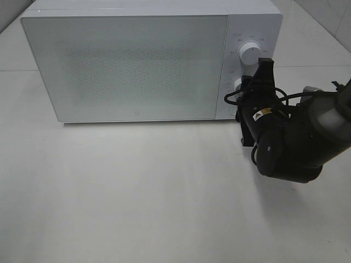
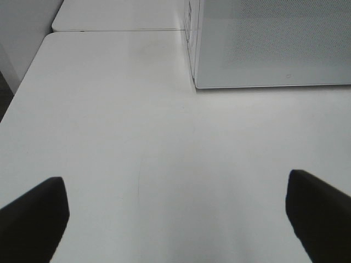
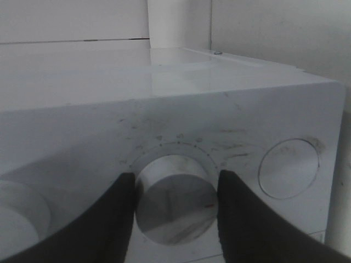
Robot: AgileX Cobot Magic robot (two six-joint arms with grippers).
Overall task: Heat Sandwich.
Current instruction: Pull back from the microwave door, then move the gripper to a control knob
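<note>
Right fingers [image 3: 109, 219] pinch lower knob [image 3: 174, 211] on microwave [image 1: 131, 66] from both sides, door shut. Left fingers [image 2: 33, 219] spread wide over desk [image 2: 137, 137], holding nothing. Sandwich: can't tell where, no view shows it.

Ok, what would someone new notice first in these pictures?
The big white microwave fills the back of the table, its door shut. On its control panel at the right, the black right gripper is closed around the lower knob. The left gripper hangs open over the table.
</note>
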